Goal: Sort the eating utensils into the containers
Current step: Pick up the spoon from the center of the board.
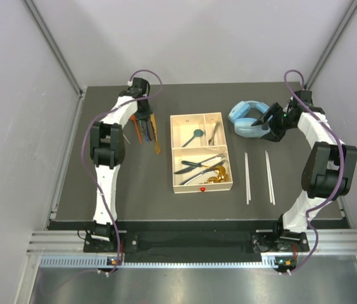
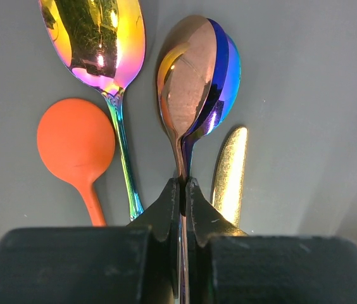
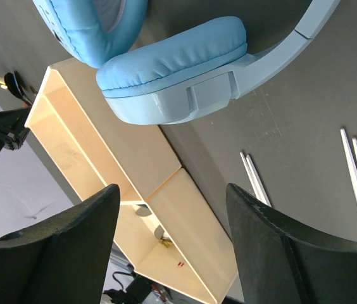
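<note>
Far left on the counter (image 1: 137,190), only the wrist view shows the left hand (image 2: 183,190) clamped on the handles of a copper and a blue spoon (image 2: 194,76); right hand (image 3: 171,193) spread wide by the headphones (image 3: 172,69), tray (image 3: 134,152) rim just beyond.

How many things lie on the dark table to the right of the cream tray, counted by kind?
Chopsticks: 4, lying as two pairs
Headphones: 1
Total: 5
</note>
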Controlling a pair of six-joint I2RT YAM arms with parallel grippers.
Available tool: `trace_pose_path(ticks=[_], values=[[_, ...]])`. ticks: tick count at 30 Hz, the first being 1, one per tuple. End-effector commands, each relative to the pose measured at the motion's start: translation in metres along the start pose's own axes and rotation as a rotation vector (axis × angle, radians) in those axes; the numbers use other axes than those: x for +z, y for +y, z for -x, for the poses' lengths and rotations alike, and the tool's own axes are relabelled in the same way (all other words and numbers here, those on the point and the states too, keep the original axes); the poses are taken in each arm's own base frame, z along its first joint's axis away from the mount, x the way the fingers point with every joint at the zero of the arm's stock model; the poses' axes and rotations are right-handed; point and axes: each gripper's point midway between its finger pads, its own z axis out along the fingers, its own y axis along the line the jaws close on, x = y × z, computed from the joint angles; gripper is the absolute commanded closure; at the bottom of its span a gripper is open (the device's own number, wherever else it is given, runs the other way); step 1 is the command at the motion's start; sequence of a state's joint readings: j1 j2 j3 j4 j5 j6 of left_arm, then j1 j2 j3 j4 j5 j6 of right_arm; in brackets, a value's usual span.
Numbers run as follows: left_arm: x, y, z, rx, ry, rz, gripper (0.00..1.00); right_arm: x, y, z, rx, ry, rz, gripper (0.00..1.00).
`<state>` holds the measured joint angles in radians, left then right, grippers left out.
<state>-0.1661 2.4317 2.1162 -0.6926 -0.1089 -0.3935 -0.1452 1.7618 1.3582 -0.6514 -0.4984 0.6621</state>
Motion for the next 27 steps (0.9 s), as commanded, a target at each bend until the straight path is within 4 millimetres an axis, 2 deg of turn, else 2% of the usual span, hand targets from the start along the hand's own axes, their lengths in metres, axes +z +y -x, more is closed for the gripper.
trace_pose_path(ticks=[1, 8, 17, 20, 27], values=[[-0.009, 0.006, -0.015, 0.017, 0.058, 0.001, 1.0, -0.003, 0.012, 0.008, -0.032, -0.025, 0.03, 0.32], [-0.038, -0.006, 0.003, 0.028, 0.012, -0.062, 1.0, 0.0, 0.013, 0.008, -0.032, -0.022, 0.038, 0.32], [-0.064, -0.012, 0.008, 0.029, -0.008, -0.113, 1.0, 0.001, 0.017, 0.011, -0.035, -0.018, 0.052, 0.32], [-0.065, -0.016, 0.0, 0.03, 0.018, -0.142, 1.0, 0.002, 0.018, 0.01, -0.037, -0.014, 0.056, 0.32], [-0.054, -0.015, -0.026, 0.042, 0.101, -0.137, 1.0, 0.004, 0.018, 0.009, -0.038, -0.008, 0.059, 0.32]])
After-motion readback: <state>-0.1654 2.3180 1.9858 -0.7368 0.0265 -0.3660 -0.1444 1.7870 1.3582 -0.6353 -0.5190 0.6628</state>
